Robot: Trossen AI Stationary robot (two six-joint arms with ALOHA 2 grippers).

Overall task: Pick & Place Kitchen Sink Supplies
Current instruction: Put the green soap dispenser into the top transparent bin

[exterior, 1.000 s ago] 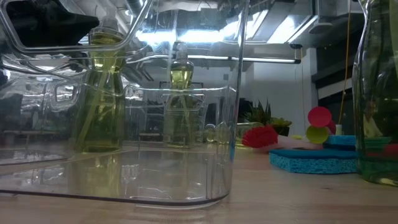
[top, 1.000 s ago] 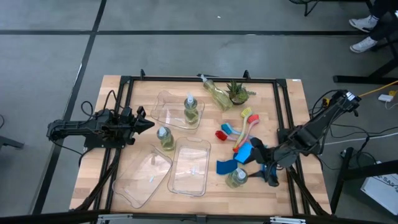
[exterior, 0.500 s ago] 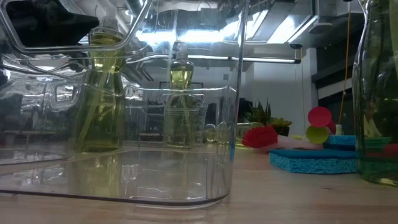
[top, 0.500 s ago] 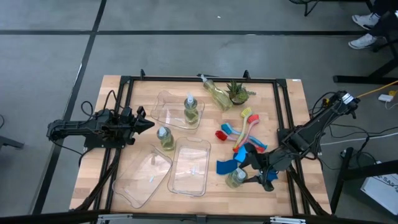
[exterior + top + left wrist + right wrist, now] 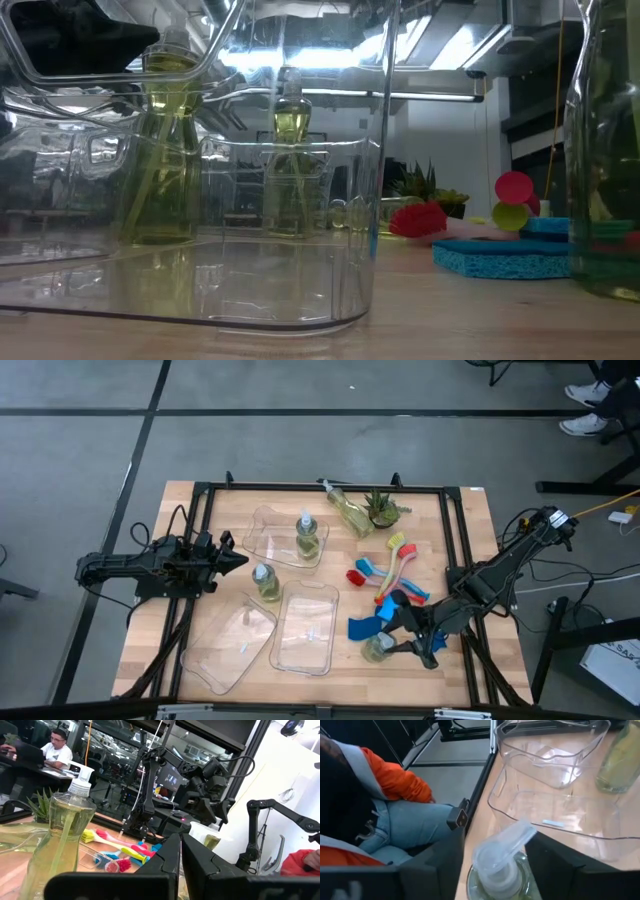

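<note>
A clear pump bottle of yellow-green liquid (image 5: 377, 648) stands near the table's near edge. My right gripper (image 5: 393, 644) is open around it, one finger on each side of its pump head (image 5: 506, 851). Another bottle (image 5: 266, 582) stands between the trays. A third (image 5: 307, 537) stands in the far tray, and a fourth (image 5: 350, 511) lies beside the plant. Blue sponge pieces (image 5: 364, 627) and the red, blue and yellow-green brushes (image 5: 388, 568) lie right of centre. My left gripper (image 5: 240, 560) waits shut at the table's left side. My right gripper comes slanting downward from the table's right side, its fingers (image 5: 440, 865) close beside the bottle's shoulder (image 5: 520, 880). I cannot tell whether they touch it. The bottle stands upright on the table.
Three clear plastic trays lie on the table: one far left of centre (image 5: 272, 528), one at the near middle (image 5: 312, 622), one tilted at the near left (image 5: 225, 650). A small green potted plant (image 5: 383, 510) stands by the far edge. A person's orange sleeve and jeans (image 5: 395, 815) show beyond the near edge.
My right gripper has moved toward the table's left, staying open, until its fingers stand on either side of the near pump bottle.
</note>
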